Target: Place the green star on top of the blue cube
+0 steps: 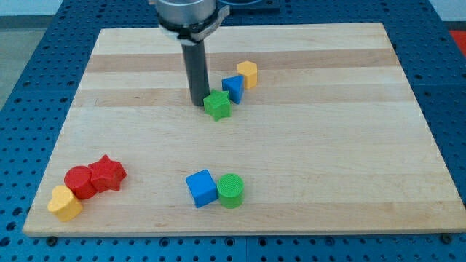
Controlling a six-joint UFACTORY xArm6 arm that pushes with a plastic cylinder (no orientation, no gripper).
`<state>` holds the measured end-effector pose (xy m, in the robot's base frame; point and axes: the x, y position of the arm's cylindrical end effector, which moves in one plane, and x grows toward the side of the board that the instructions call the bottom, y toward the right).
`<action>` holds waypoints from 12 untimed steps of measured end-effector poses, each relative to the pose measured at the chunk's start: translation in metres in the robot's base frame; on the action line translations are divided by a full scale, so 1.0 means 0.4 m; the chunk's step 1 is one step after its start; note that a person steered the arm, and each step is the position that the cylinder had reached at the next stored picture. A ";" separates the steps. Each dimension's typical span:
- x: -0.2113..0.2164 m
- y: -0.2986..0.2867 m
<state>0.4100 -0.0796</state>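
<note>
my tip (198, 102), the bare end of the dark rod, holds nothing and sits touching the left side of the green star block (217, 106) on the pale wooden board (328, 145). a blue triangular block (234, 88) and a yellow block (247, 73) trail off to the star's upper right. the blue cube (201, 188) lies well below, near the view's bottom, beside a green cylinder (231, 191)

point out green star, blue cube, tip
green star (217, 105), camera view, its top face
blue cube (201, 187), camera view, its top face
my tip (198, 102), camera view, the rod's very end, just left of the green star
</note>
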 end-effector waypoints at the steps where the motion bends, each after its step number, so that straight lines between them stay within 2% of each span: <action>1: 0.088 -0.007; 2: 0.026 -0.007; 3: -0.113 0.030; 4: -0.172 0.094; 5: -0.174 0.180; 6: -0.132 0.212; 7: -0.047 0.143; 10: -0.025 -0.011; 12: 0.149 -0.042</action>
<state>0.4695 -0.0963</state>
